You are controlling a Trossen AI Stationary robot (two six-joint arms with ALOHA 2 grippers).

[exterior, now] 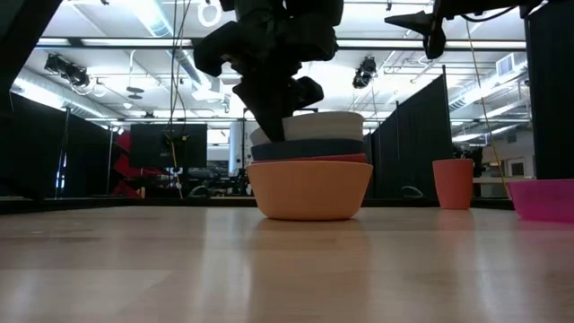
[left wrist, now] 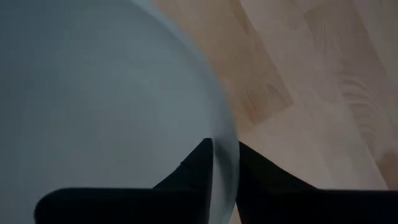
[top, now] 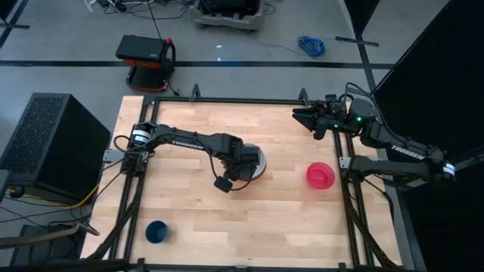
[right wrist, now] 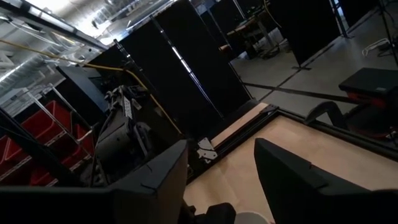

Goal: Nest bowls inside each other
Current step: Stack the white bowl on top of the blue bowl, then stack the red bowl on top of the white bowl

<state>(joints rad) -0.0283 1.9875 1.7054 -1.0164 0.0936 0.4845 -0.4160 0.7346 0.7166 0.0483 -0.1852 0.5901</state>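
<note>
Bowls, stacked, mid-table: white bowl [top: 259, 162] on top, left gripper [top: 243, 168] directly over it.

High view: pink bowl [top: 320, 175] sits alone, well apart from the stack toward the right arm's side. Dark blue cup [top: 157, 231] near the front edge. Right gripper [top: 305, 115] hovers high at the far right corner, fingers spread, holding nothing.

Low view: stack reads orange bowl [exterior: 309, 189] at the base, red bowl [exterior: 334, 158] rim, teal-blue bowl [exterior: 309, 148], then white. Small orange cup [exterior: 453, 183] beside it.

Left wrist view: fingers [left wrist: 194, 168] straddle the white rim, narrowly parted; grip or release, I cannot tell.

Risks, as I judge them: a lift before the rim is freed could drag the white bowl out or tip the stack. The pink bowl is not yet nested.
</note>
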